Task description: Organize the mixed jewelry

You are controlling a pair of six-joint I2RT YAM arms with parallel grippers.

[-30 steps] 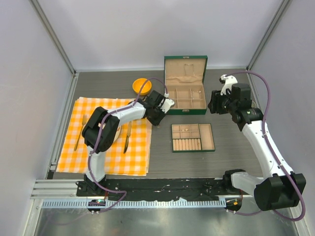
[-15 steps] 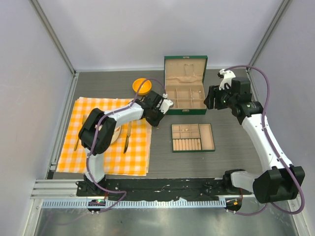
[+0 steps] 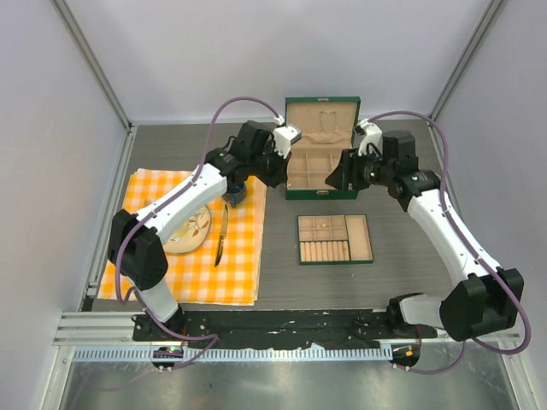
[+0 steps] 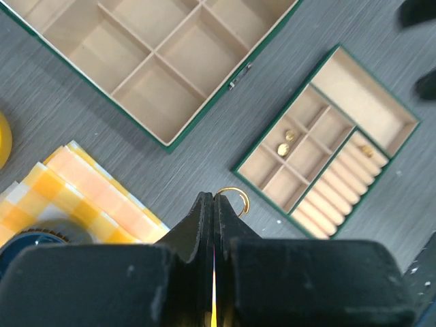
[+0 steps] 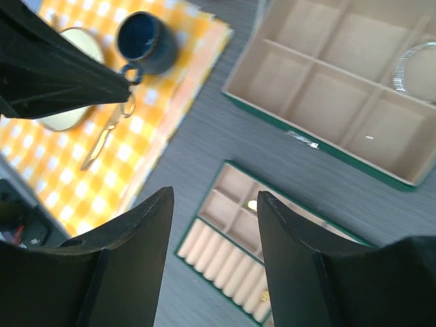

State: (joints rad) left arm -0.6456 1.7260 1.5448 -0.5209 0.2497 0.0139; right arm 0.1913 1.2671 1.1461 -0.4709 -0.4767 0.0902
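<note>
Left fingers (image 4: 199,221) are clenched on a small hoop (image 4: 236,197) - only its upper arc shows past the tips. The left gripper (image 4: 212,199) hangs over bare table in the lower middle of its wrist view, between the box (image 4: 153,88) at upper left and the tray (image 4: 361,95) at right. Holding it there, clear of both, looks like part of a carry; I cannot tell where to.

Right fingers (image 5: 143,245) are spread wide and grasp nothing. The right gripper (image 5: 213,204) hovers over the box's front edge and the tray, moving toward the left gripper.

The box compartments in the left wrist view are bare, but in the right wrist view a silvery bracelet (image 5: 414,68) lies in a compartment at the upper right edge. The tray holds tiny pale pieces (image 4: 285,146) in a small middle cell and one more on the roll strip - its large end cell is bare.
</note>
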